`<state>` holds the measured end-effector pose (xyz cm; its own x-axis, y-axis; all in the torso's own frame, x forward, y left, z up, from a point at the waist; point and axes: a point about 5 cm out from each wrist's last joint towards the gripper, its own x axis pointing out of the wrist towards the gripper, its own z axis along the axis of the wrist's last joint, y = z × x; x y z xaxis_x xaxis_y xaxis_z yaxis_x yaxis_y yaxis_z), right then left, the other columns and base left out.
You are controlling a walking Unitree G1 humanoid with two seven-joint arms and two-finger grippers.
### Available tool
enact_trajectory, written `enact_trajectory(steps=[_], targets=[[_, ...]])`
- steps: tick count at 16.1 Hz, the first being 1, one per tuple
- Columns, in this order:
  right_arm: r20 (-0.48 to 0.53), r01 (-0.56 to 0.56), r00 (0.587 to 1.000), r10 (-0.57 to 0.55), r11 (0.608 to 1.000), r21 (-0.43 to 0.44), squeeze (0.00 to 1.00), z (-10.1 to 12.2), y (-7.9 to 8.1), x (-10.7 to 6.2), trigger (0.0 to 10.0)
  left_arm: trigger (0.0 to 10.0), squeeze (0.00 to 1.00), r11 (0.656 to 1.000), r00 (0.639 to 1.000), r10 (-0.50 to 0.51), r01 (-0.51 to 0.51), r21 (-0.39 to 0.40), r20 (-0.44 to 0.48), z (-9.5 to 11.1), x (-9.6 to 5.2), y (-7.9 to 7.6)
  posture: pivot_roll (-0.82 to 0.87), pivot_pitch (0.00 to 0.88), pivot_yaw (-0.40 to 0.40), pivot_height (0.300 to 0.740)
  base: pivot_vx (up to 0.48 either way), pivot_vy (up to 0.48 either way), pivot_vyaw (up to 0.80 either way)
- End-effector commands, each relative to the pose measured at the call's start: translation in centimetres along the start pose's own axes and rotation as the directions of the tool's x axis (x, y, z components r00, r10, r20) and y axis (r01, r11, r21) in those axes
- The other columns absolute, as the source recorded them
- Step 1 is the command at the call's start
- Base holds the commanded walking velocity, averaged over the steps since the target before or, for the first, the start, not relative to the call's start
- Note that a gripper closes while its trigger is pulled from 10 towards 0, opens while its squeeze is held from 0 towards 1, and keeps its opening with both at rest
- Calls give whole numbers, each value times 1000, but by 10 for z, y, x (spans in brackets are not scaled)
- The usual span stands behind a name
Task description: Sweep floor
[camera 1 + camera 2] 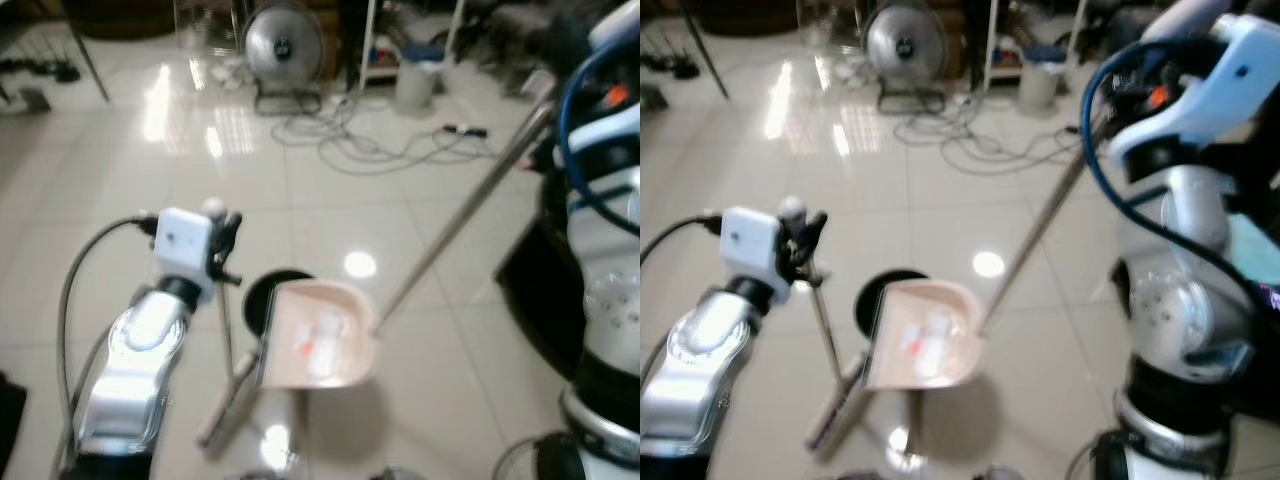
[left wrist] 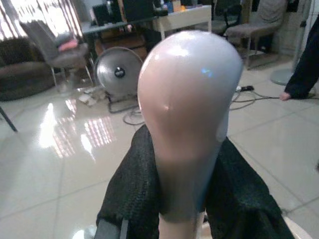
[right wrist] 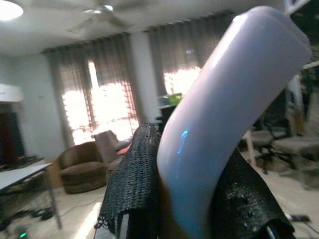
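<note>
Blur hides what the scraps in the beige dustpan (image 1: 322, 340) held above the tiles are. Left gripper (image 1: 222, 240) clamps the broom (image 1: 227, 392) handle; right gripper (image 3: 194, 199) clasps the dustpan's pole (image 1: 455, 225).

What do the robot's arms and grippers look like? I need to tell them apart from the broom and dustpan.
Both arms are shiny silver metal. The left gripper has black fingers behind a white boxy wrist camera, with a grey cable looping back. The right arm carries white shells, a blue cable and an orange mark; the right gripper's fingers are black with mesh-textured pads.
</note>
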<state>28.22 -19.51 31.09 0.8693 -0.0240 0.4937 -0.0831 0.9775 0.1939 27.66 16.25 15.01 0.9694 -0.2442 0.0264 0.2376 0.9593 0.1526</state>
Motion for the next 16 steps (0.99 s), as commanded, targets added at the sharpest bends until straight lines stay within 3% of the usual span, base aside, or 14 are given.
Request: enact_trajectory(steps=[1,13,16], targets=[[50,-39,998,37,999,24,0,9,10,2,10000,10000,0,1000,999,18,-19,15,41,9,-2,6,72,81,-7,740,431,0,800],[89,17,996,-24,997,76,0,12,-1,-4,10000,10000,0,1000,1000,1,-2,22,31,7,-3,8,70,88,14,740,429,0,67],[91,36,995,-42,997,67,0,13,-7,-8,10000,10000,0,1000,1000,5,-5,22,16,3,-4,8,68,90,20,740,0,0,0]])
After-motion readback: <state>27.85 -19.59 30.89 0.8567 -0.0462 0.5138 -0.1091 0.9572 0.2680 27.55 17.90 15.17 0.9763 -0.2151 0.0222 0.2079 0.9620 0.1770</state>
